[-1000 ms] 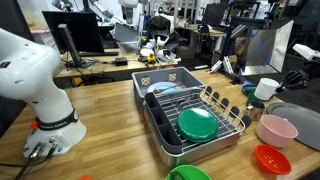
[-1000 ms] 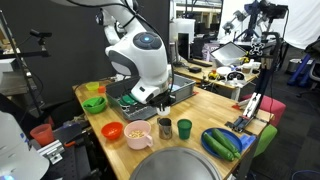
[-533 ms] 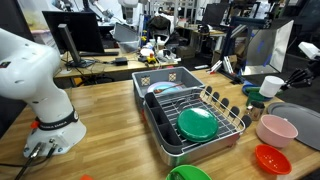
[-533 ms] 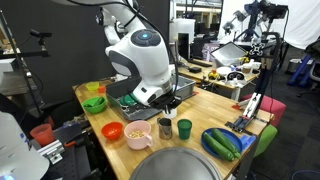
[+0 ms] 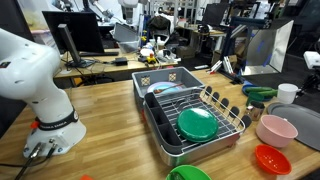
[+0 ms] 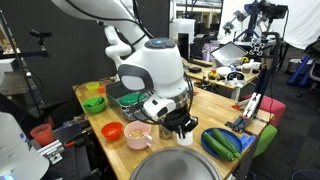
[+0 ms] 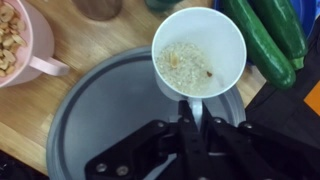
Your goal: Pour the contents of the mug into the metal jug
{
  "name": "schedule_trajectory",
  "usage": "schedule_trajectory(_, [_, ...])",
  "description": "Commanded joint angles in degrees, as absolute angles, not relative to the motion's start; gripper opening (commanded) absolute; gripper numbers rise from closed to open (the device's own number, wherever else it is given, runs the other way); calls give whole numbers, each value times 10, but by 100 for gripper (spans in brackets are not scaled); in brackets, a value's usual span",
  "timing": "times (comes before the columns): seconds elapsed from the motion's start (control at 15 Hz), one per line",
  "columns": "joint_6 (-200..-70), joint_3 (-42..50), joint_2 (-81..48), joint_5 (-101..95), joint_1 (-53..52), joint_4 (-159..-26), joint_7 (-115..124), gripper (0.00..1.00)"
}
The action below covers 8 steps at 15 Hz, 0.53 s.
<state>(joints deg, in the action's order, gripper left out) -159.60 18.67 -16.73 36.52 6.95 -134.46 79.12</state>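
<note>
Small white mug [image 7: 198, 52], handle clamped in the black gripper [image 7: 190, 115], should be centred over the metal jug [image 7: 100, 8] at upper left before tilting

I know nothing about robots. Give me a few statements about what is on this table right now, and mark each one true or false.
1. The jaws are shut on the handle of the white mug. True.
2. The mug is empty. False: pale grains lie in its bottom.
3. In the wrist view, a round grey dish lies partly under the mug. True.
4. The pink bowl holds nothing. False: it has light brown pieces in it.
5. Long green vegetables show beside the mug. True.
</note>
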Motion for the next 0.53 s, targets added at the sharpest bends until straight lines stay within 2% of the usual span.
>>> schedule_trajectory(0.0, [-1606, 251, -235, 249, 15, -1291, 918, 2])
schedule_trajectory(0.13, [-1585, 287, -257, 188, -19, -1263, 977, 2])
schedule_trajectory(0.2, [-1579, 276, -259, 150, -6, -1253, 1009, 2])
schedule_trajectory(0.27, [-1602, 243, -246, 171, 23, -1272, 982, 9])
schedule_trajectory(0.47, [-1598, 249, -255, 144, 17, -1258, 1012, 9])
